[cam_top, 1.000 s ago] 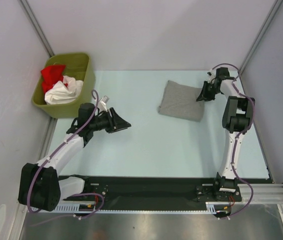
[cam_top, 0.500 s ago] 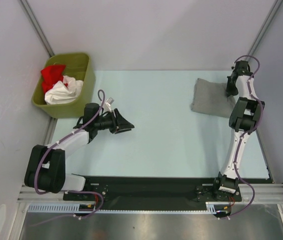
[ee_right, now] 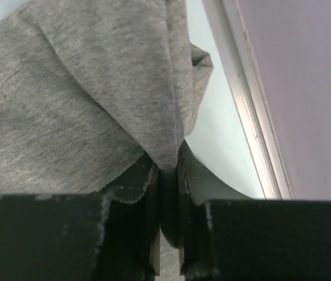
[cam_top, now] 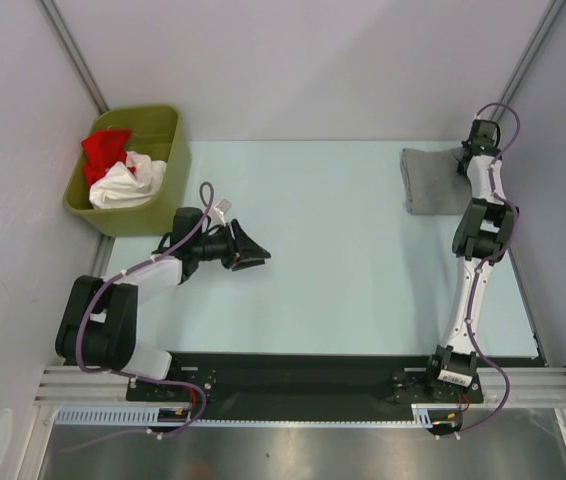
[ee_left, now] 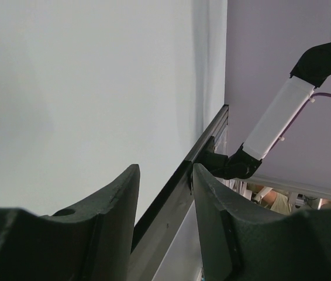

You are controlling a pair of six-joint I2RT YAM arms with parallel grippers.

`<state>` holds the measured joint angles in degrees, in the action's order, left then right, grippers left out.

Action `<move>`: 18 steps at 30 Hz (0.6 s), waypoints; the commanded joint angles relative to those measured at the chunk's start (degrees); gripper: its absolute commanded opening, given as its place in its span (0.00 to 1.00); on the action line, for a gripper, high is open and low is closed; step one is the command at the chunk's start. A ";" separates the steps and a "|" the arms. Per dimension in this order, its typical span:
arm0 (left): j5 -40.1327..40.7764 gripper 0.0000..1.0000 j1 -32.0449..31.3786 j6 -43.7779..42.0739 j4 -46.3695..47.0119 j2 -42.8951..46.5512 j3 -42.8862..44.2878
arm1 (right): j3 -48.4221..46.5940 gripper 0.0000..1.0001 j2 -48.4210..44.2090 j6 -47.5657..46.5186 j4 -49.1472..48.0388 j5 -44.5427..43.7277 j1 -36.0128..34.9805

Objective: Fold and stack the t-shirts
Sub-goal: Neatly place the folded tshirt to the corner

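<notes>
A folded heather-grey t-shirt (cam_top: 433, 178) lies at the table's far right corner. My right gripper (cam_top: 462, 163) is shut on its right edge; in the right wrist view the grey cloth (ee_right: 95, 88) is pinched between the two pads (ee_right: 166, 170). A red t-shirt (cam_top: 105, 148) and a white t-shirt (cam_top: 126, 184) lie crumpled in the olive-green bin (cam_top: 159, 125) at the far left. My left gripper (cam_top: 253, 254) hovers low over the left middle of the table, open and holding nothing; its fingers (ee_left: 119, 199) frame only bare table and the frame rail.
The olive-green bin sits off the table's far-left corner. The pale table (cam_top: 323, 260) ends at a metal rail (ee_right: 244, 105) close to the right of the grey t-shirt. The enclosure's walls stand close on both sides.
My right gripper has dragged the grey t-shirt from the far middle of the table to the far right corner. The left arm has sunk slightly, its gripper staying open.
</notes>
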<state>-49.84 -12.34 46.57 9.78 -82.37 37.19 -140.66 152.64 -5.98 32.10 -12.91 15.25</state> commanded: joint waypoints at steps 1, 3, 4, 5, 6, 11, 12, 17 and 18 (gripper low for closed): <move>-1.40 0.47 0.30 0.63 2.35 -1.30 1.48 | -5.05 0.00 2.13 1.58 -8.97 -2.29 0.40; -1.31 0.47 0.30 0.81 2.87 -1.92 1.31 | -5.94 0.00 3.45 1.76 -9.51 -2.21 0.49; -1.22 0.47 0.38 1.15 3.14 -2.62 1.13 | -6.29 0.00 3.72 1.67 -9.86 -2.38 0.40; -1.31 0.47 0.30 1.25 3.23 -2.71 1.04 | -6.21 0.00 3.89 1.58 -10.21 -2.30 0.40; -1.31 0.47 0.30 1.33 3.31 -2.80 1.04 | -6.20 0.00 4.24 1.58 -10.56 -1.86 0.57; -1.04 0.47 0.30 1.60 3.31 -2.18 0.34 | -6.03 0.00 5.04 1.50 -11.09 -1.68 1.01; -0.96 0.47 0.30 1.77 3.23 -1.92 0.25 | -5.94 0.00 5.12 1.41 -11.27 -1.94 1.01; -0.25 0.47 0.30 1.86 2.53 -0.78 -0.54 | -7.26 0.35 5.91 0.62 -13.37 -3.61 1.19; -0.08 0.47 0.30 1.77 2.18 0.01 -0.80 | -8.65 0.45 6.09 -0.25 -13.55 -5.97 0.93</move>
<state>-49.74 -12.34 48.07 10.70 -85.12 37.17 -144.57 157.25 -4.93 22.79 -14.63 15.70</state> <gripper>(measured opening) 0.471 0.358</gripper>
